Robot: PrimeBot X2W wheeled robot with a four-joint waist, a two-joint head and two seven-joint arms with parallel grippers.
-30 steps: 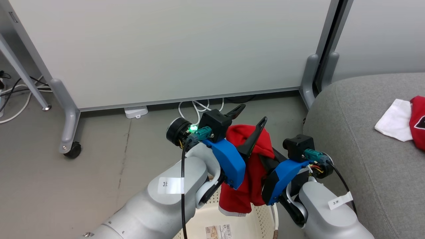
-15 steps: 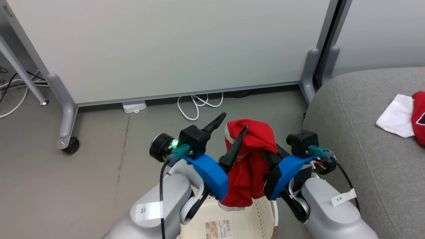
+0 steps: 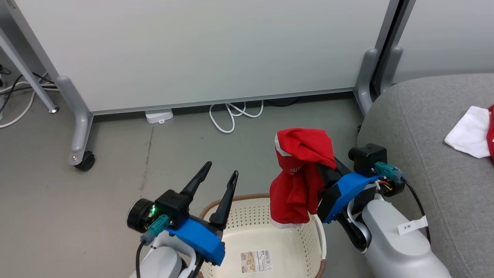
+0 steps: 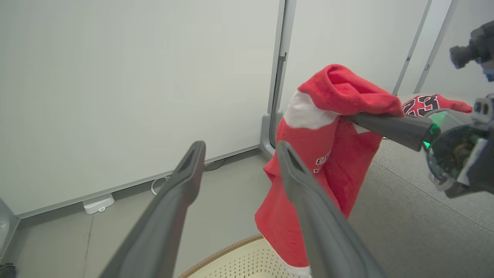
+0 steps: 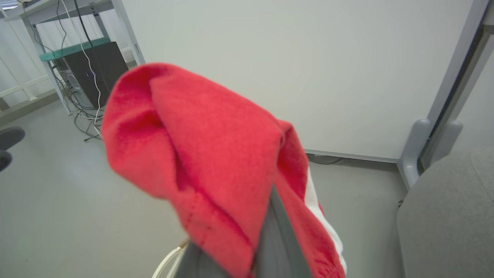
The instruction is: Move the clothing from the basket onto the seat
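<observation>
Fabric is draping over my right gripper (image 3: 326, 173): I am pinching a red garment (image 3: 297, 181) between its two fingers, which are pressing together inside the folds, so their tips are hiding under the cloth. The garment is bunching into a hood over them, a white stripe (image 3: 281, 148) is showing near its top, and the rest is hanging straight down. Its hem is dangling just over the right part of the basket (image 3: 239, 197), whose cream floor is showing a barcode sticker (image 3: 254, 261).

My left gripper (image 3: 222, 170) is hovering above the basket's left rim with its fingers spread apart and gripping nothing, well apart from the garment; in the left wrist view the cloth is hanging just past my right-hand finger.

The seat (image 3: 444, 185) is lying to my right, close beside my right arm. A piece of white fabric (image 3: 469, 131) is resting on it, and a red jersey (image 4: 428, 104) with numerals is lying just beyond that.
</observation>
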